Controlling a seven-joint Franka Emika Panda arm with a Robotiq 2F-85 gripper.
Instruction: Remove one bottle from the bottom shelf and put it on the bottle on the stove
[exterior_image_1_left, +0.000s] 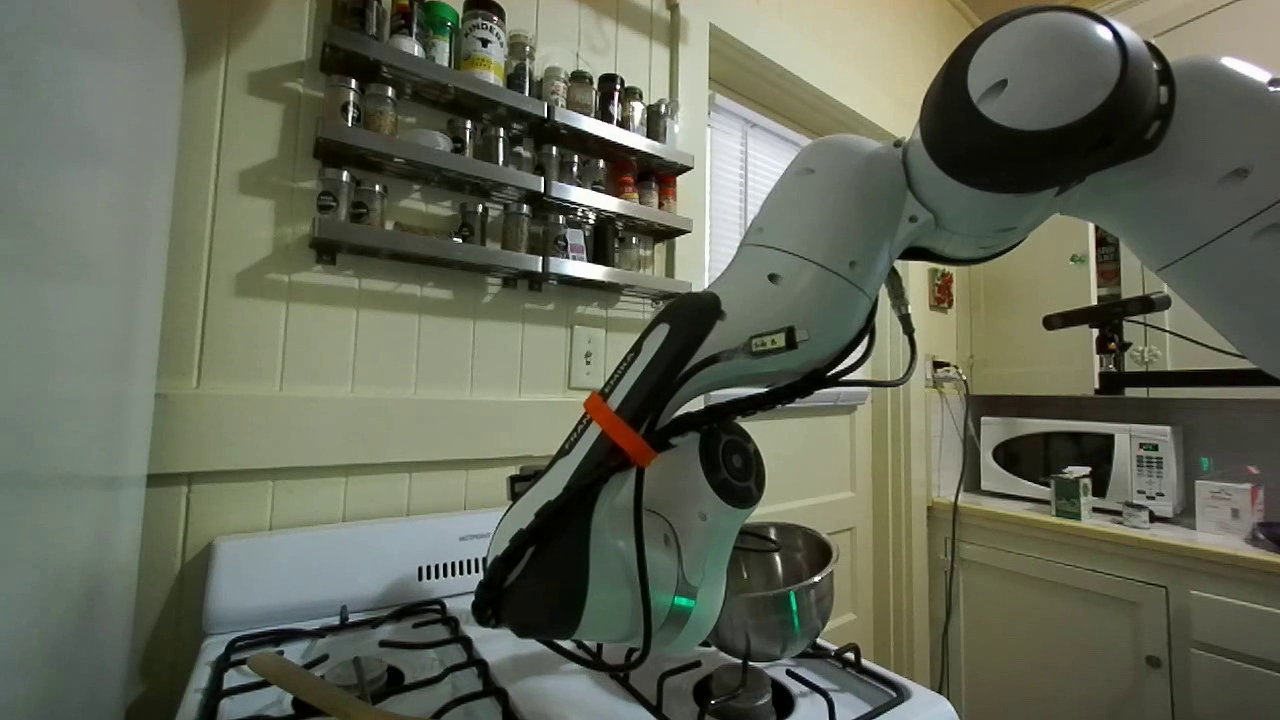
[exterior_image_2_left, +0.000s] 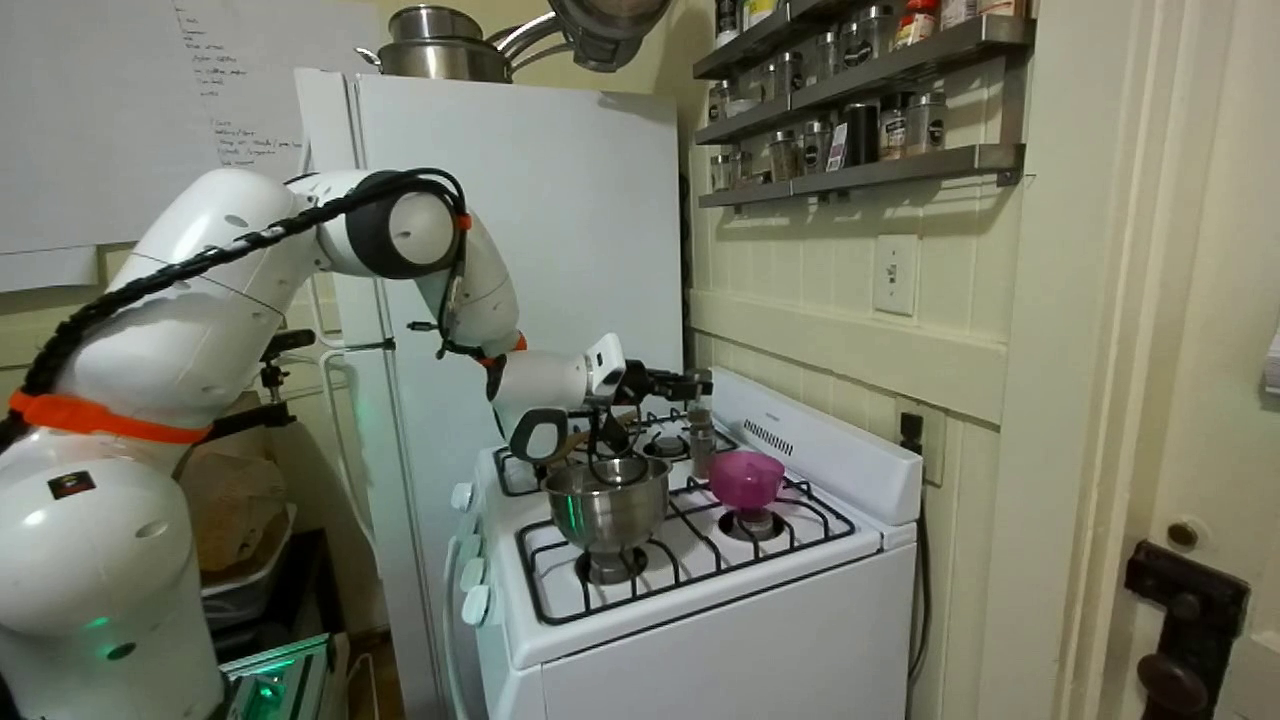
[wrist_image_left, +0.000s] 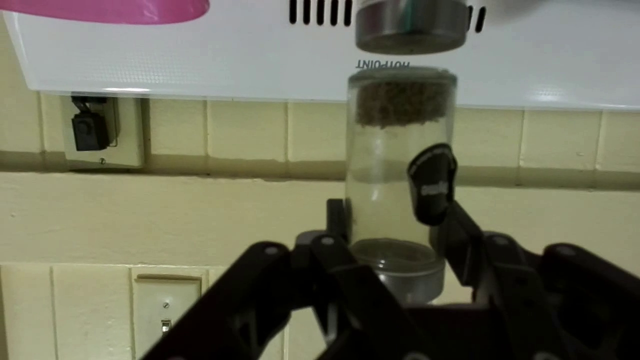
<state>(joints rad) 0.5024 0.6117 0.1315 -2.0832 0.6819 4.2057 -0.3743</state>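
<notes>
My gripper is shut on a clear glass bottle with brown contents, a black label and a silver lid. The wrist picture is upside down. A second bottle shows its silver lid just below the held bottle's base, with a small gap between them. In an exterior view my gripper is above the stove bottle, which stands on the stove. The held bottle is hard to make out there. The bottom shelf holds several bottles. In an exterior view the arm hides gripper and both bottles; the bottom shelf shows there.
A pink bowl sits beside the stove bottle. A metal bowl stands on the front burner, below the wrist. The stove's back panel rises behind the bottles. A wooden handle lies over a burner. A fridge stands beside the stove.
</notes>
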